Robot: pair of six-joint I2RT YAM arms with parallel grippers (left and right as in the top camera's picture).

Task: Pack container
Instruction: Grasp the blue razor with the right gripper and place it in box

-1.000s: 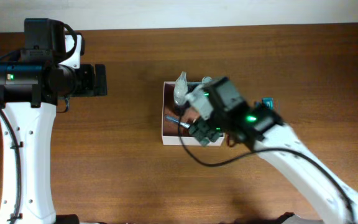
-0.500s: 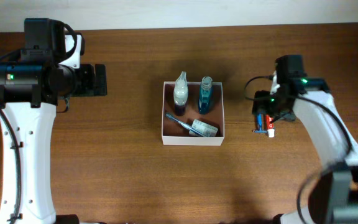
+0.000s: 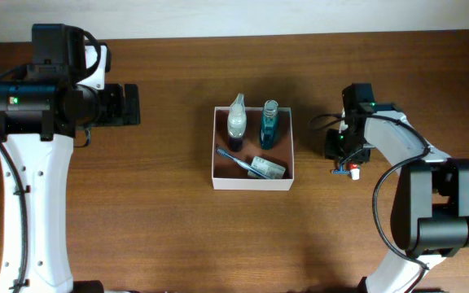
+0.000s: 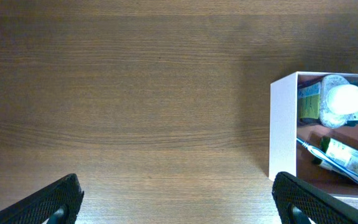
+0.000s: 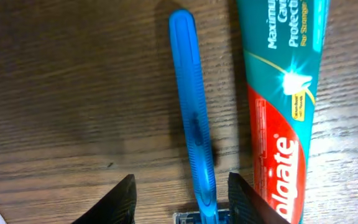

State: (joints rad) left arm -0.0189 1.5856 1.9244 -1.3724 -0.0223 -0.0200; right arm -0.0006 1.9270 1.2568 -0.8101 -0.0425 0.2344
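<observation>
The container [image 3: 252, 184], a shallow white box with a reddish-brown inside, sits mid-table and shows at the right of the left wrist view [image 4: 283, 130]. It holds a pale bottle [image 3: 236, 122], a blue bottle [image 3: 269, 126], a toothbrush [image 3: 236, 157] and a small tube [image 3: 269, 168]. To its right, my right gripper [image 3: 347, 155] is down at the table. A blue razor [image 5: 191, 106] lies between its partly closed jaws [image 5: 180, 182], with gaps on both sides. A toothpaste tube [image 5: 281, 93] lies just right of the razor. My left gripper [image 3: 133, 105] is wide open over bare wood [image 4: 179, 199].
The toothpaste tube lies close against the outside of the right-hand finger [image 5: 247, 199]. Brown wooden table [image 3: 169, 236] surrounds the box. A pale wall edge runs along the far side of the table.
My right arm swung from over the container to the table's right side and came down over the razor, its jaws narrowing. The left arm has not moved.
</observation>
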